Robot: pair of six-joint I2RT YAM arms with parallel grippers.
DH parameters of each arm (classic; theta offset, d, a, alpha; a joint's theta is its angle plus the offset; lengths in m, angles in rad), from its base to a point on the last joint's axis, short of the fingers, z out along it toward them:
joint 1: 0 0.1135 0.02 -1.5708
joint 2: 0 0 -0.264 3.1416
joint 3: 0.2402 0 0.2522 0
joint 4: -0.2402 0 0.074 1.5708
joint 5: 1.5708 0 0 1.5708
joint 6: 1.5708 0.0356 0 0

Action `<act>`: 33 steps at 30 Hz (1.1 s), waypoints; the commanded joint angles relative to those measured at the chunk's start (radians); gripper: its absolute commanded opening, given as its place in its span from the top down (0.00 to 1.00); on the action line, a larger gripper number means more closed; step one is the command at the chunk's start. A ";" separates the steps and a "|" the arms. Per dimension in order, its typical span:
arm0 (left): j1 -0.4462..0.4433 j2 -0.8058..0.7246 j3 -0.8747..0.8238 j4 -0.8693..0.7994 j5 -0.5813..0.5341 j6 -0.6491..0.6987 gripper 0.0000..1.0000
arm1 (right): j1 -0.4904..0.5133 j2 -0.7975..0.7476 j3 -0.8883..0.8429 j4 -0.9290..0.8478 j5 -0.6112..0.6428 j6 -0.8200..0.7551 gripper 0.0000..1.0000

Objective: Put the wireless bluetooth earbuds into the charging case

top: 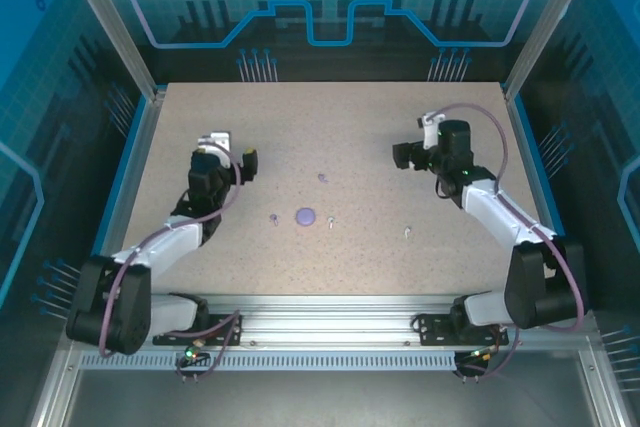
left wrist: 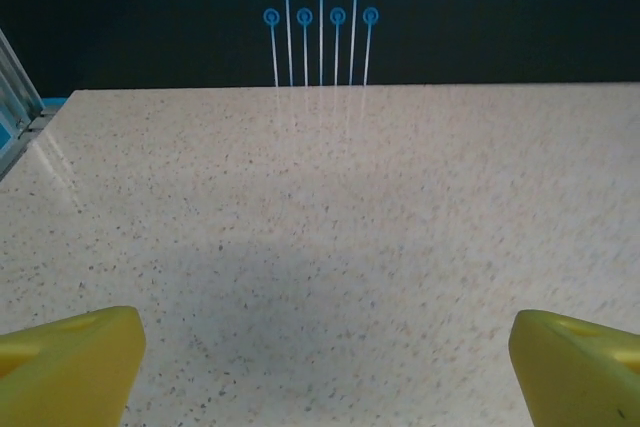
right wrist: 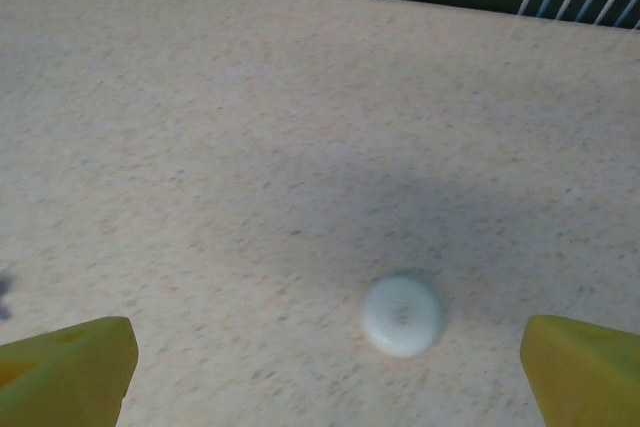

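Blue-lit panel walls close in a speckled beige desk (top: 300,117), with both arms bolted at its near edge. Near the middle of the desk lies a round purple case (top: 305,216). One purple bud (top: 322,178) sits apart from it, toward the far edge. A second purple bud (top: 274,218) lies near it on the left. A white bud (top: 331,222) lies just beside it on the right, and a second white bud (top: 407,233) rests well apart, toward the right edge.

A round white case (right wrist: 402,315) lies flat on the desk ahead of the right claw (right wrist: 320,377), in line with the gap between its fingers and touching neither. That claw is released, its yellow fingertips spread wide and empty. The left claw (left wrist: 320,367) is likewise released and empty, hanging over bare desk nearer the left edge and facing the far wall.

The buds look like hard, smooth, rounded plastic, and are probably very light. A pinch that lands off-centre would likely squirt one sideways or flick it across the desk. The safest hold seems to be low against the desk, with the pads squarely across a bud's widest part and closing gently. Whether either case stands open is too small to tell, so that needs checking before any bud is carried over.
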 commanded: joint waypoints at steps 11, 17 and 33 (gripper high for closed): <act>0.047 -0.093 0.254 -0.862 0.100 -0.368 0.09 | 0.446 0.105 0.372 -0.807 0.096 0.406 0.04; 0.167 -0.127 0.211 -0.906 0.227 -0.441 0.10 | 0.577 0.268 0.480 -0.831 0.003 0.575 0.24; 0.213 -0.083 0.165 -0.876 0.325 -0.479 0.11 | 0.702 0.795 0.936 -1.042 0.001 0.586 0.34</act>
